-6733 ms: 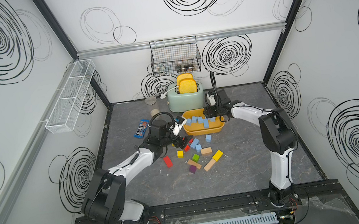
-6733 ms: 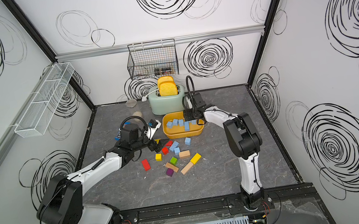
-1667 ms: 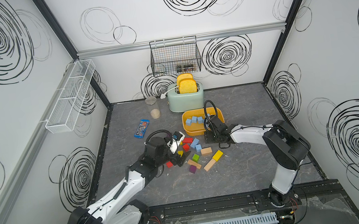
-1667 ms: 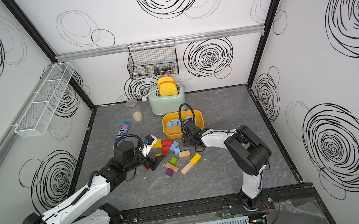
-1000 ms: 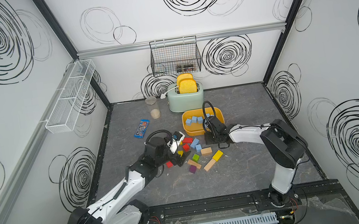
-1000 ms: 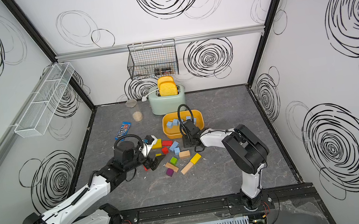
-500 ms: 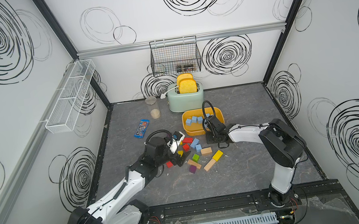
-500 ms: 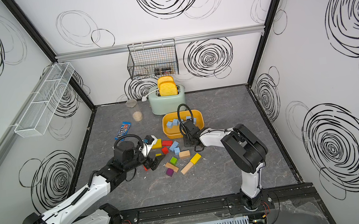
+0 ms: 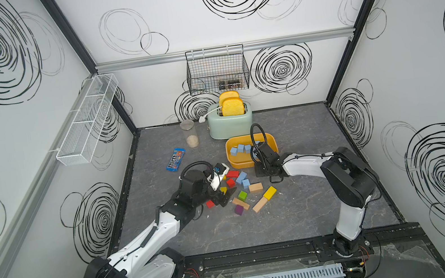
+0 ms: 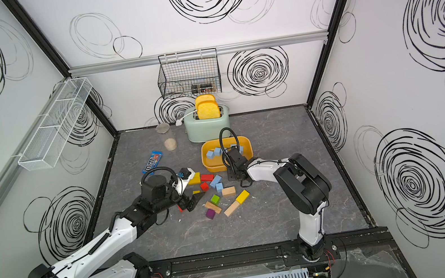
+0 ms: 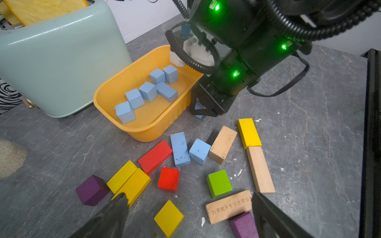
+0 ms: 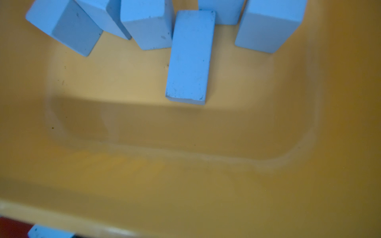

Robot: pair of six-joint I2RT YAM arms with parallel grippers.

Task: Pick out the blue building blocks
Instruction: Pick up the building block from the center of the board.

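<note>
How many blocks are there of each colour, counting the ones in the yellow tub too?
Blue blocks: 9 (6 in the yellow tub, 2 on the table, 1 in the right gripper)
Red blocks: 3
Yellow blocks: 4
Green blocks: 1
Purple blocks: 2
Plain wood blocks: 3
Total: 22

Tub [image 9: 241, 164] in frt of toaster [image 9: 230, 126], blocks [image 9: 240, 149] in it, loose blocks [image 9: 255, 187] before tub.

Grey marbled tabletop [image 9: 299, 211]: toaster [image 9: 230, 125], jar [image 9: 189, 134], candy packet [image 9: 175, 159], yellow tub [image 9: 241, 164], blue building blocks [image 9: 241, 177] among mixed blocks [image 9: 269, 192].
</note>
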